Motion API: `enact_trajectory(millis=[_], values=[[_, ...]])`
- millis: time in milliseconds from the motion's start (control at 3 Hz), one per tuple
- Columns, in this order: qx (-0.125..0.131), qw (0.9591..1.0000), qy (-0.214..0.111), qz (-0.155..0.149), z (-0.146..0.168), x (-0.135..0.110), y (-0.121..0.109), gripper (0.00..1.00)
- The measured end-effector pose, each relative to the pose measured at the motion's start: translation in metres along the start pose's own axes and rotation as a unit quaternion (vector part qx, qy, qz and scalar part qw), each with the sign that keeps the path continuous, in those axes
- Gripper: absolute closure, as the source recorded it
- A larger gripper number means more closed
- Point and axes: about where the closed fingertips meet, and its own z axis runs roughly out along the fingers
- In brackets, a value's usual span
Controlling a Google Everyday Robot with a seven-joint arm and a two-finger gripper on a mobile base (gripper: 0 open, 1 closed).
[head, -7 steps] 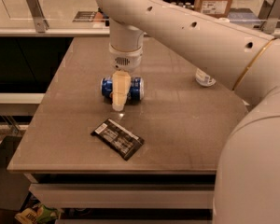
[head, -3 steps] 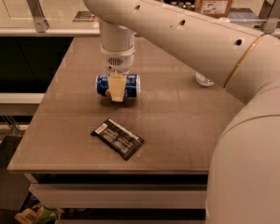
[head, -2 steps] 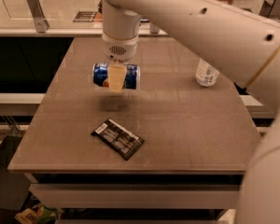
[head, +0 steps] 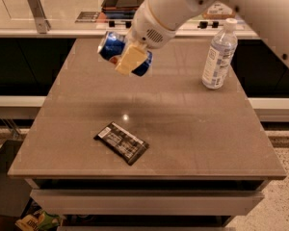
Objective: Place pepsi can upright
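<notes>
gripper (head: 128,60) clamped across can (head: 110,45), held tilted above table (head: 192,129), 11 o'clock. i should roll wrist till can vertical, lower flat, release.

Gripper (head: 131,59) hangs in the air over the far, left-of-centre part of the table (head: 207,138), clamped on the tilted pepsi can (head: 111,46), well above the surface. The arm (head: 183,4) fills the air from there out to the far right.

Obstacles on top:
- water bottle (head: 219,54), upright, far right, near the edge
- snack wrapper (head: 121,142), flat, near side, left of centre

Both are well apart from the gripper. Bare surface lies directly under the gripper, across the centre between bottle and wrapper, along the left strip, and over the whole near-right corner.
</notes>
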Motion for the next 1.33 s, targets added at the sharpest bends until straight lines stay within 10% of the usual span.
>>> enact_trajectory(millis=[333,667,1000,1333], values=[[0.005,0.9926,-0.120,0.017,-0.013,-0.003,-0.003,1.00],[0.003,0.9767,-0.209,0.049,-0.017,0.003,0.004,1.00],[0.031,0.9626,-0.247,0.106,-0.016,0.028,0.009,1.00],[0.048,0.9605,-0.248,0.116,-0.017,0.034,0.004,1.00]])
